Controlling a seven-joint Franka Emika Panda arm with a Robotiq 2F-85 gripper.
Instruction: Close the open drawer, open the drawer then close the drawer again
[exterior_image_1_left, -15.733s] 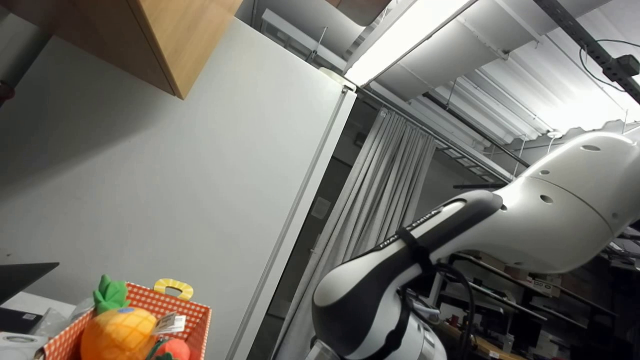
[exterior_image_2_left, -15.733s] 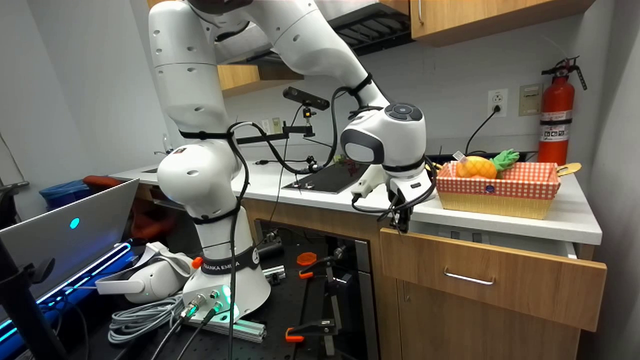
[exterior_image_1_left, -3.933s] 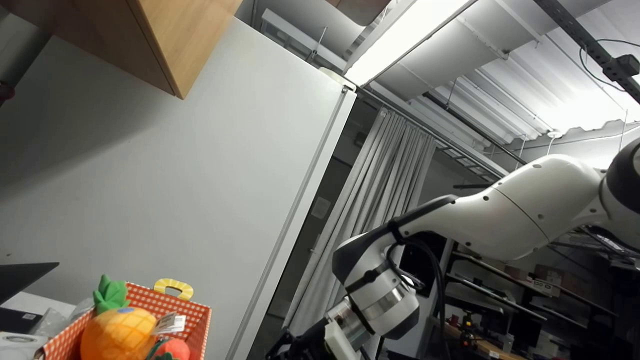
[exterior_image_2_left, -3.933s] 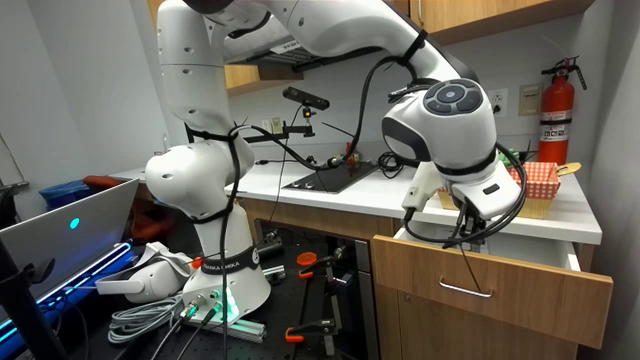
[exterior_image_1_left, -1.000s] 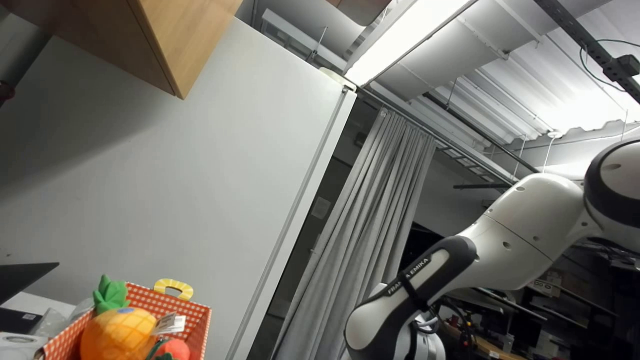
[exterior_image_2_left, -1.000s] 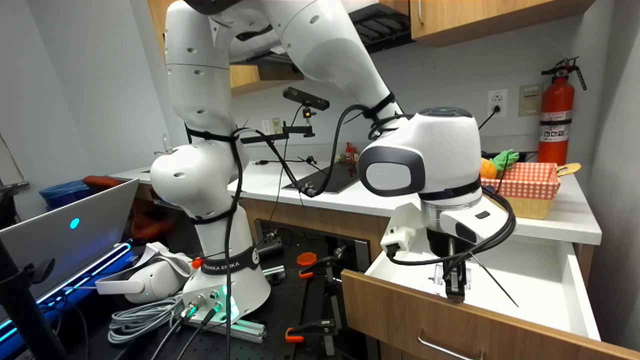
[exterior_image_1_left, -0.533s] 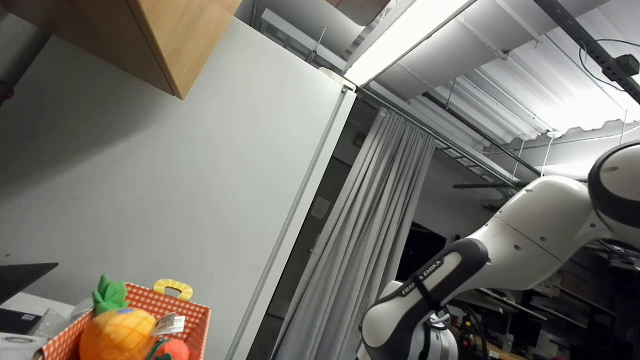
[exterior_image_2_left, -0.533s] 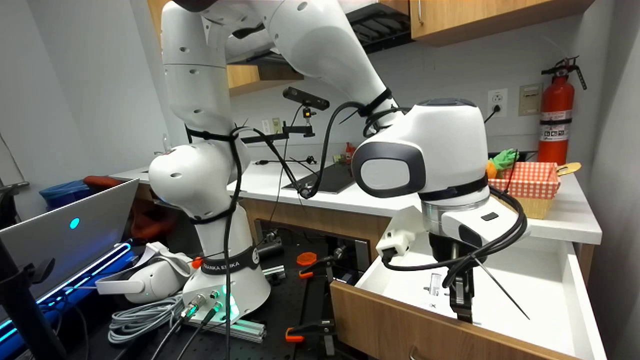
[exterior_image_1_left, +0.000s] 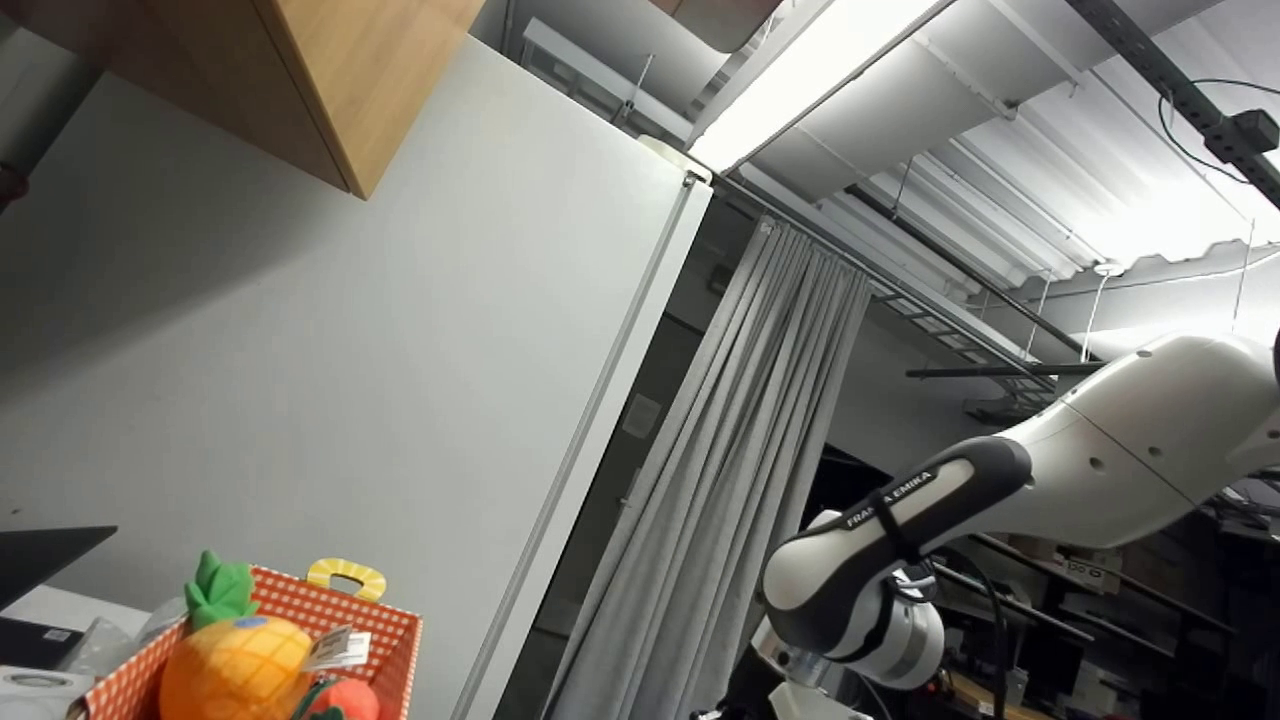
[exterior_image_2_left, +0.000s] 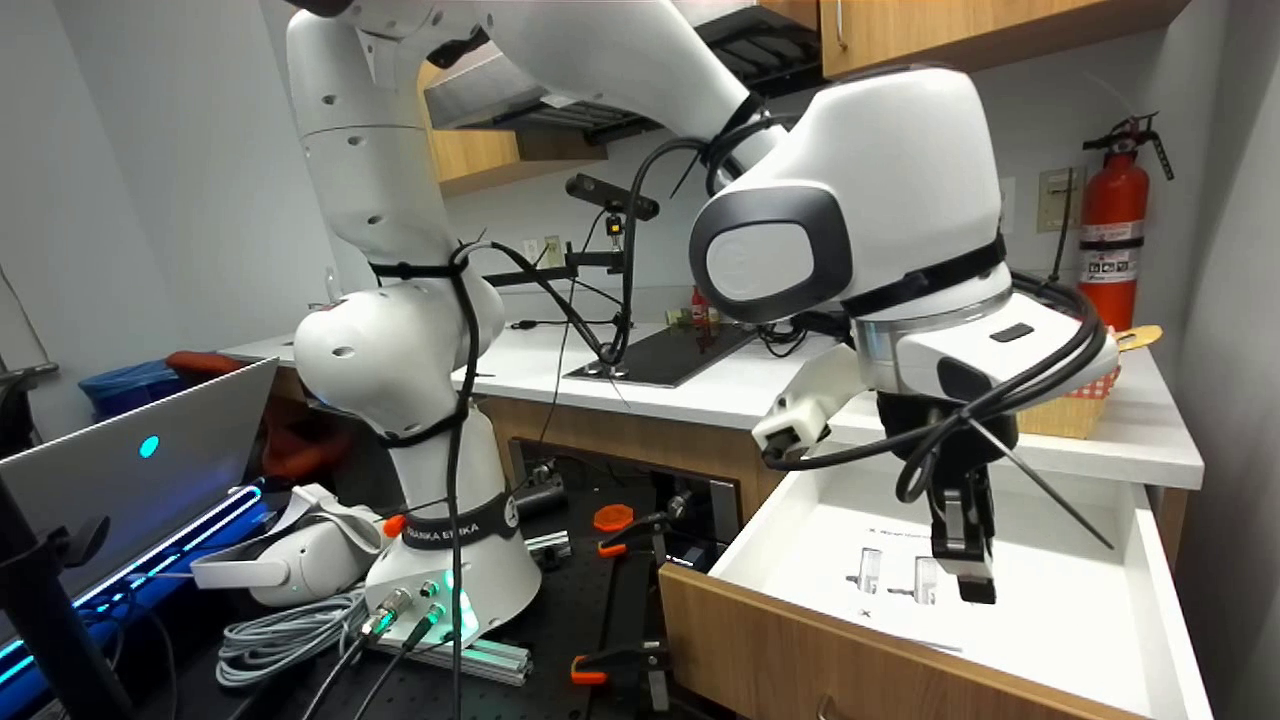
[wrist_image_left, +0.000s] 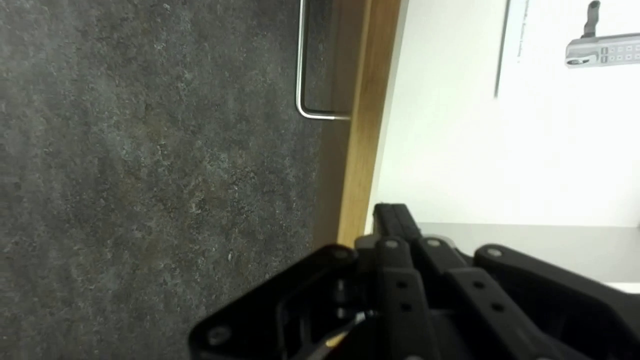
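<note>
The wooden drawer (exterior_image_2_left: 780, 655) is sitting way open below the white countertop (exterior_image_2_left: 1150, 440), with a printed keypad-lock picture (wrist_image_left: 602, 51) visible inside. The Robotiq gripper (wrist_image_left: 394, 215) is over the drawer, clenched tight, fingers (wrist_image_left: 383, 217) pressed together, and it's well apart from the metal handle (wrist_image_left: 300, 65) out front.

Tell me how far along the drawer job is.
Done, apparently: opening, since the drawer stands wide open; the first closing can't be confirmed. In hand: nothing gripped; the closed end effector is apart from the handle. Left, likely: the final closing, since the drawer juts out.
</note>
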